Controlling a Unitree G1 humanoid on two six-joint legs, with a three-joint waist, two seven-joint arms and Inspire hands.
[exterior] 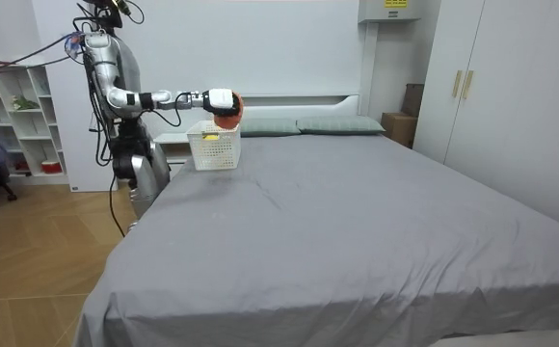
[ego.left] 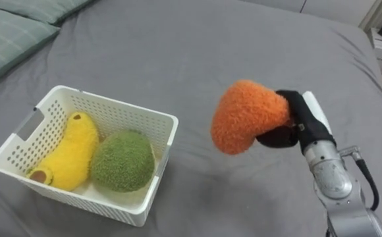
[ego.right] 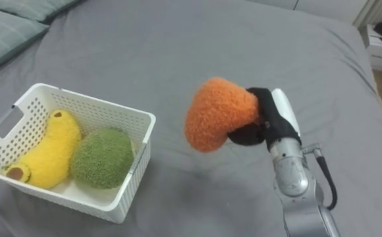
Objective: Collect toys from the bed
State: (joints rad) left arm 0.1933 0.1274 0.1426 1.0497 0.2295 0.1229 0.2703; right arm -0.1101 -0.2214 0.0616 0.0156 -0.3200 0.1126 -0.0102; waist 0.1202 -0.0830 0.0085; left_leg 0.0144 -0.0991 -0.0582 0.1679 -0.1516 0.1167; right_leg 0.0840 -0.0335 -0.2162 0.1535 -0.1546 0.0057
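My right hand (ego.left: 301, 122) is closed round the orange plush toy (ego.left: 247, 116), dark fingers curled over its right end and wrapping underneath, so the toy is clamped and held up off the grey bed (ego.left: 230, 39). The toy's long axis runs from my hand at the upper right down to the lower left, and its broad rounded end points towards the white basket (ego.left: 159, 119), just to the right of the basket's rim. Inside the basket a yellow plush banana (ego.left: 72, 151) lies along the left wall, brown-tipped end at the near corner, touching a round green plush toy (ego.left: 122, 161) on its right. A striped pillow (ego.left: 6, 33) lies at the far left. In the room view I stand beside the bed near its head, arm stretched out beside the basket.
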